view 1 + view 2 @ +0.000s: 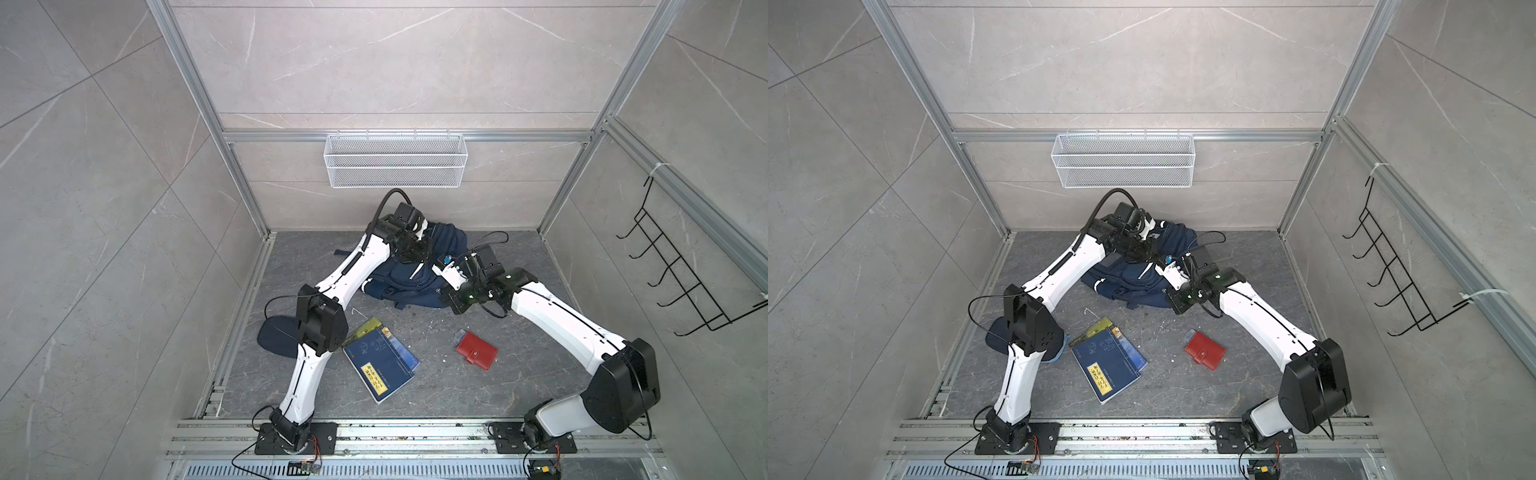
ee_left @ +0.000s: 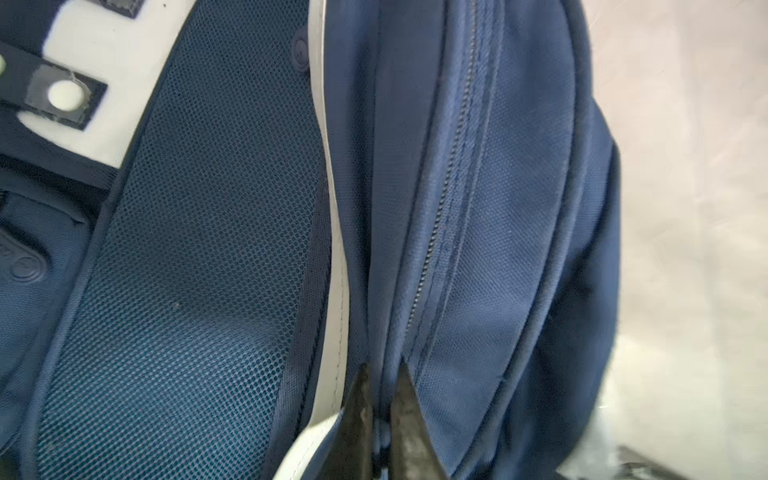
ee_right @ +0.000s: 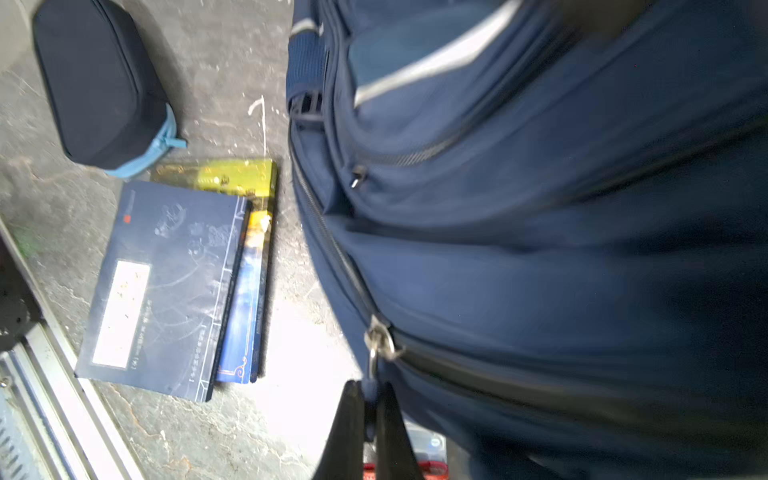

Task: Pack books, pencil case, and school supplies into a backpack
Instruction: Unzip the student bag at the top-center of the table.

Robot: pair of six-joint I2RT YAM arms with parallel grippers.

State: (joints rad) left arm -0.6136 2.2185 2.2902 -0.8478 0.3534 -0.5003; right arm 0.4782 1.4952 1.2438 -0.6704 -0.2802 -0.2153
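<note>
Arms are unzipping the backpack (image 1: 399, 286), lying beyond the books (image 1: 380, 361): left gripper (image 2: 383, 374) pinching its seam, right gripper (image 3: 370, 386) apparently clamping the zipper pull (image 3: 378, 338); next, a steady slide seems needed.

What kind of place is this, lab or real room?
Likely a robot test cell: aluminium extrusion frame, arm base plates bolted to a rail, wire basket hung on the frame.
</note>
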